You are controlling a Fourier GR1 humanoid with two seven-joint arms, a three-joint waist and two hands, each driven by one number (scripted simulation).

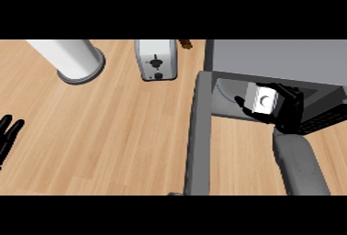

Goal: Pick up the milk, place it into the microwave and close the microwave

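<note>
A white milk carton (263,99) is held inside the mouth of the grey microwave (271,57) at the right. My right hand (284,108) is curled round the carton, thumb on its left side, and its forearm comes up from the lower right. The microwave's door (197,137) stands swung open, reaching toward the lower edge of the view. My left hand (8,133) rests open at the far left edge with its fingers up.
A toaster (156,59) stands at the back centre next to the microwave. A white cylinder on a round grey base (75,57) stands at the back left. A small brown thing (185,44) lies to the right of the toaster. The wooden counter (108,137) stretches between the door and my left hand.
</note>
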